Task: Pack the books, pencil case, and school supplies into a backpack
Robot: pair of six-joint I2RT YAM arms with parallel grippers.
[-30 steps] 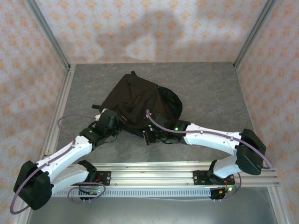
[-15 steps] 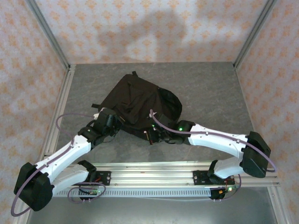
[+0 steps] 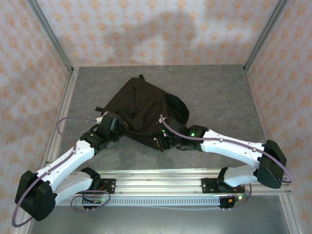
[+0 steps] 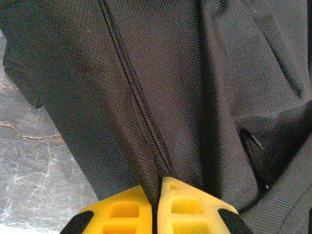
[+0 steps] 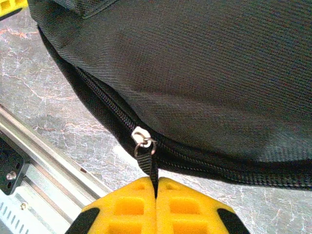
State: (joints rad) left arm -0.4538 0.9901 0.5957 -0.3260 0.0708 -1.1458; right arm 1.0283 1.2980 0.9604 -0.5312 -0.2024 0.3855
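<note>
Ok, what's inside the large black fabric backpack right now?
Nothing inside shows: the large black fabric backpack presents only outer cloth and a zip line. Its fabric covers any contents. The right tool pinches the zip pull strap; the left tool pinches a fabric fold.

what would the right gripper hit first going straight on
Probably the zip slider on the backpack, just ahead of the right gripper, which pinches the zip pull; depth unclear.

The black woven-fabric backpack [image 3: 144,103] is lying slumped flat in the middle of the grey table [image 3: 219,92], its cloth bunching into long folds. Along its near edge a zip is running past a silver slider [image 5: 142,136], seemingly closed on both sides, and a black pull tab [image 5: 152,169] is stretching taut from the slider.
</note>
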